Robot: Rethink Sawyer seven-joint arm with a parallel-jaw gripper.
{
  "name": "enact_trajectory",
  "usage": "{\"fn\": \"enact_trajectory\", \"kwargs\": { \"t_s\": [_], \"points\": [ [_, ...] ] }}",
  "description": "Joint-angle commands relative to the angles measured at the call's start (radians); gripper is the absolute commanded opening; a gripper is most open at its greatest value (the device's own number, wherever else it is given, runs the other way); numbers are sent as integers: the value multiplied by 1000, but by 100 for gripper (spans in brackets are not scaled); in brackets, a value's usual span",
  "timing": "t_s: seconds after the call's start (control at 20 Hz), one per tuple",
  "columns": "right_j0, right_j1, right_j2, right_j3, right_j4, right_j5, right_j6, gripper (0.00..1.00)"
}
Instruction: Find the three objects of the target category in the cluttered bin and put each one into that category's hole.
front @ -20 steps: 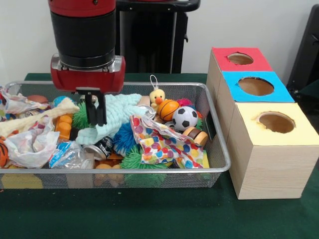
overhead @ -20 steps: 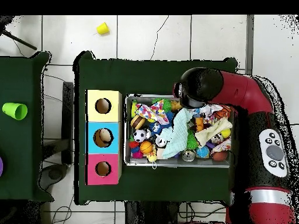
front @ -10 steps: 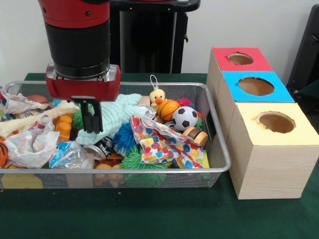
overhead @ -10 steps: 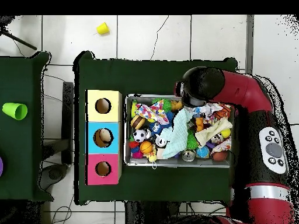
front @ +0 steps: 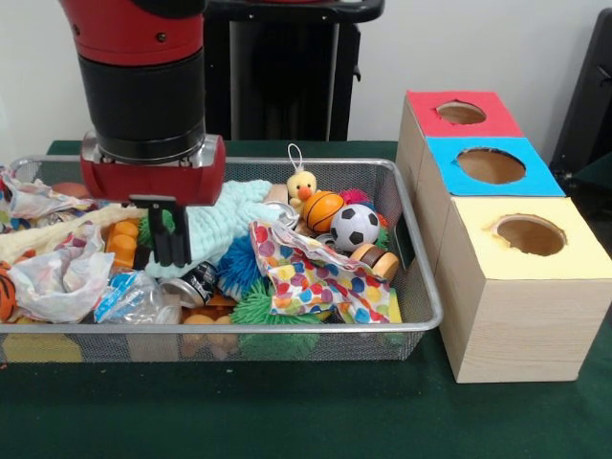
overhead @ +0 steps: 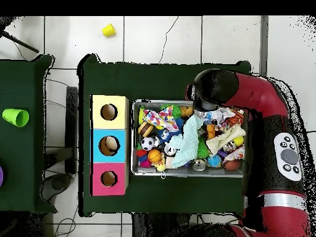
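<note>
Shifted leftward and lower since earlier, pincer [front: 170, 244] stands pressed together, empty, hovering above the clutter. Ball candidates, basketball [front: 323, 210] and soccer ball [front: 355, 227], remain in the mesh bin [front: 421, 287].

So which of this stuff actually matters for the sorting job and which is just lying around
Job:
wire bin
hole boxes: red, blue, yellow
bin toys, e.g. soccer ball, basketball
claw

Lying about:
yellow cup on floor
green cup on side table
</note>
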Motion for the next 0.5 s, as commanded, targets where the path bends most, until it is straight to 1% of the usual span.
{"fn": "enact_trajectory", "kwargs": {
  "t_s": [0.05,0.15,0.5],
  "points": [
    [-4,60,66,-44,-40,101,-173,0],
    [1,73,66,-64,-43,108,-173,0],
    [3,79,65,-68,-44,99,-176,0]
  ]
}}
